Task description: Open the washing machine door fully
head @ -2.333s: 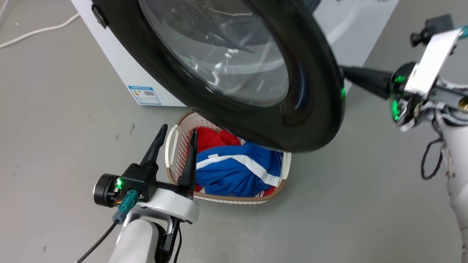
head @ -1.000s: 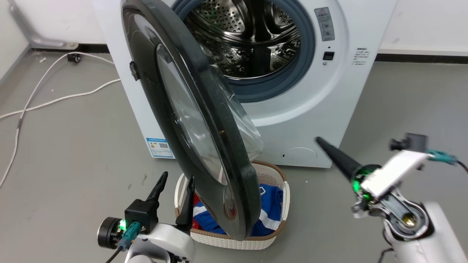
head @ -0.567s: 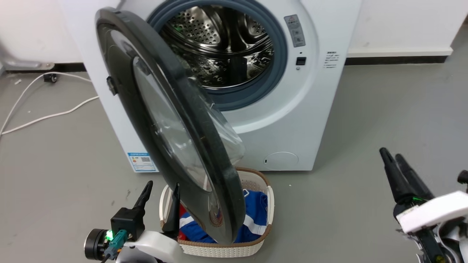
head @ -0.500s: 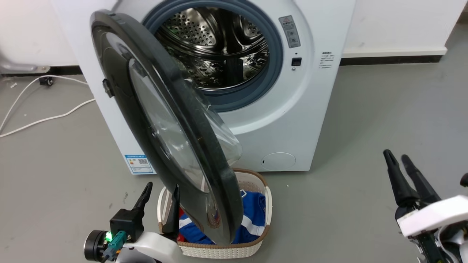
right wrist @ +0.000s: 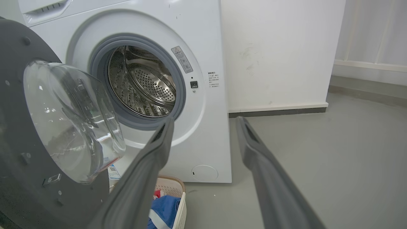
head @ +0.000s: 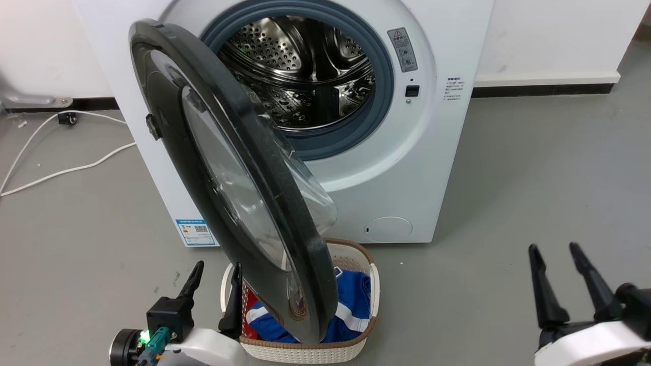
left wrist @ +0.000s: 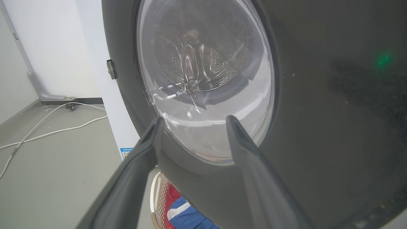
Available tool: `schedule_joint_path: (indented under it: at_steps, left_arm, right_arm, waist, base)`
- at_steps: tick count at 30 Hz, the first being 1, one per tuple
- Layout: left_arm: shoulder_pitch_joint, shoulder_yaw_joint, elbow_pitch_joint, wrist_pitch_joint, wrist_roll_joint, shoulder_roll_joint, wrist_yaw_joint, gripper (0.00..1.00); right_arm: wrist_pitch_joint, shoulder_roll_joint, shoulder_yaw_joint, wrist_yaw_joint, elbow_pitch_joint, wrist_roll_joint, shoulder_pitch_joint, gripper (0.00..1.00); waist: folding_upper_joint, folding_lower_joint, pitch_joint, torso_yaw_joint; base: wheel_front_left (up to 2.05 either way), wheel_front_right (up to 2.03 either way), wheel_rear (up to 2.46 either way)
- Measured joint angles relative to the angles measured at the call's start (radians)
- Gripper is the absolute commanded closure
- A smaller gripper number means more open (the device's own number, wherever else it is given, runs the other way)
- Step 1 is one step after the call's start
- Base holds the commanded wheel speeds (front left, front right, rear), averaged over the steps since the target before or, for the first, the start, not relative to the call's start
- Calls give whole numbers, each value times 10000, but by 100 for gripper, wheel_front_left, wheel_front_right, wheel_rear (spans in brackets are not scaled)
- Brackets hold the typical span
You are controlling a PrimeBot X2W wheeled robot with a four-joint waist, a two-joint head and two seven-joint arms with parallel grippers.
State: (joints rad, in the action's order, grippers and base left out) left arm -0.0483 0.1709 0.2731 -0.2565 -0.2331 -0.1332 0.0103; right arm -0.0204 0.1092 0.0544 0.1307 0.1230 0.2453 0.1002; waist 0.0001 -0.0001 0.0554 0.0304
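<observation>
The white washing machine stands ahead with its steel drum showing. Its big black washing machine door hangs swung out toward me on its left-hand hinge, edge-on in the head view, the clear glass bowl bulging on its inner face. My left gripper is open at the lower left, close to the door's outer face, holding nothing. At the lower right, well clear of the door, my right gripper stands open and empty.
A white laundry basket with blue and red clothes sits on the grey floor under the door's lower edge. White cables trail across the floor to the left. A white wall runs behind the machine.
The door has swung from nearly across the opening to wide open. My right gripper has left the door's rim, drawn back to the lower right and opened. The camera shifted.
</observation>
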Motion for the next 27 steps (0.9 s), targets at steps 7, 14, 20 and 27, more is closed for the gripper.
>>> schedule_joint_path:
  at_steps: [7, 14, 20, 27]
  left_arm:
    - [38, -17, -19, 40, -19, -121, 84, 0]
    - [52, -15, -86, 73, -63, -205, 165, 0]
    - [52, 31, -127, 88, -63, -268, 213, 0]
    - [52, 81, -134, 205, -105, -322, 257, 100]
  right_arm:
    - [-157, -288, -270, 0, -447, -692, 350, 0]
    - [-274, -430, -198, 0, -633, -853, 396, 0]
    - [-291, -479, -190, 0, -663, -894, 358, 0]
    - [-240, -508, -219, 0, -663, -976, 352, 0]
  waist:
    - [0, 0, 26, -93]
    - [0, 0, -34, -102]
    - [0, 1, -84, -71]
    - [0, 1, -79, -59]
  base:
    - [0, 0, 0]
    - [0, 0, 0]
    - [0, 0, 0]
    - [0, 0, 0]
